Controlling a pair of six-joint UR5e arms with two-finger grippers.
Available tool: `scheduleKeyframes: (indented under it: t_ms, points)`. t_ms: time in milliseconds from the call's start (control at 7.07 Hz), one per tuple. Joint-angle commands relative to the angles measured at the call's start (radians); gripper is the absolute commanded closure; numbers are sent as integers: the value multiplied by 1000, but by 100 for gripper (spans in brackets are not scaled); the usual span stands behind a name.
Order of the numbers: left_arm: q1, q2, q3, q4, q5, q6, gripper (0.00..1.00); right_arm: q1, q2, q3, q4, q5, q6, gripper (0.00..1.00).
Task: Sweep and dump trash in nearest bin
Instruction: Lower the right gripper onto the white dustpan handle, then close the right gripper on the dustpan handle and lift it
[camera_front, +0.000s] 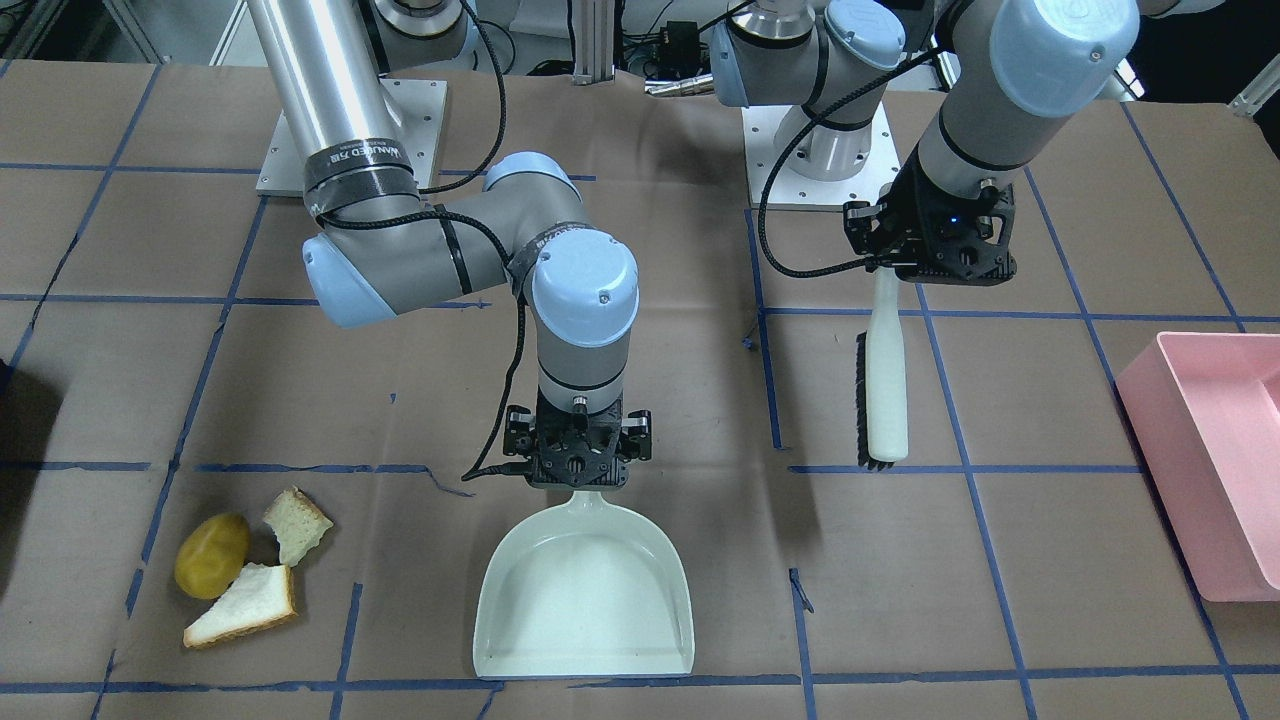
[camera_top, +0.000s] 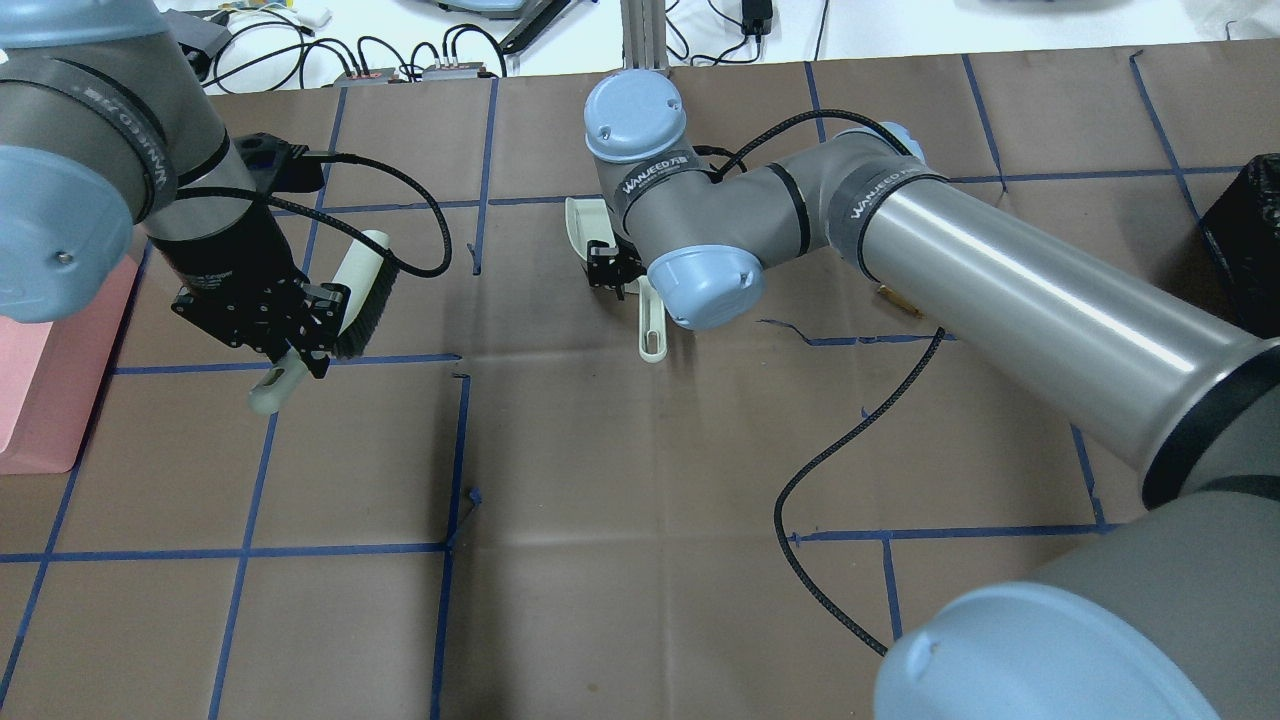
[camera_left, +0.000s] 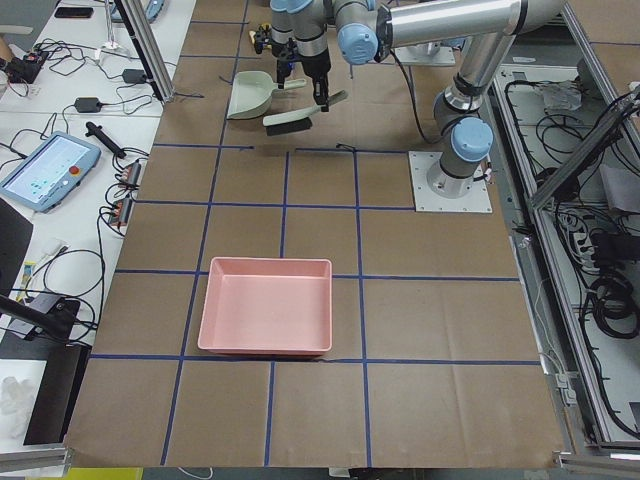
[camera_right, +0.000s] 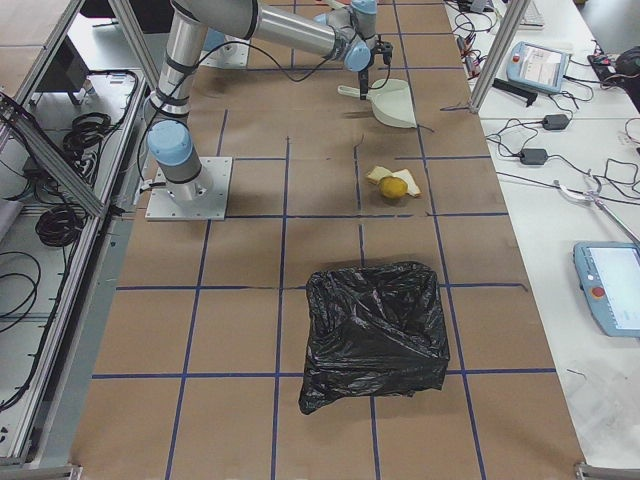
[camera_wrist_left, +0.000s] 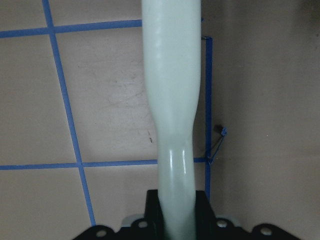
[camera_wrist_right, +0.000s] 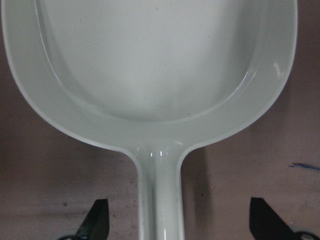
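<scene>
Item 1, left arm: I see it reaching forward with the wrist turned down. The left gripper (camera_front: 886, 268) is clamped on the handle of the white brush (camera_front: 884, 385), whose head points away from the robot's base with the black bristles on one side. From the table's left end the brush appears to hang clear of the table (camera_front: 1000, 560), with a shadow below it.

Item 2, right arm: elbow bent, wrist pointing straight down. The right gripper (camera_front: 577, 478) is spread wide, one finger (camera_wrist_right: 95, 221) on each side of the handle of the dustpan (camera_front: 585, 600) and neither touching it. The pan lies flat, its mouth facing away from the base.

Item 3, trash: a yellow potato-like lump (camera_front: 212, 555) and two bread pieces (camera_front: 297, 523) (camera_front: 243, 605) huddle together on the table, well apart from the dustpan on the right arm's side, between it and the black-bagged bin (camera_right: 375, 335).

Item 4: the pink tray (camera_front: 1210, 470) sits at the left arm's end.
</scene>
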Motion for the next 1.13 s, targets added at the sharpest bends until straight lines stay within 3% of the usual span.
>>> scheduleKeyframes:
  t_ms: [0,425,566,849,991]
  points:
    - [0,-1,-2,2,2,2,100,2,16,1,-13,0,21,0]
    - [0,-1,-2,-5,2,2,100,3,22,1,-12,11,56,0]
    - [0,-1,-2,-5,2,2,100,3,22,1,-12,13,55,9]
    - [0,-1,-2,-5,2,2,100,3,21,1,-10,13,50,39]
    - [0,-1,-2,-5,2,2,100,3,21,1,-10,13,49,48]
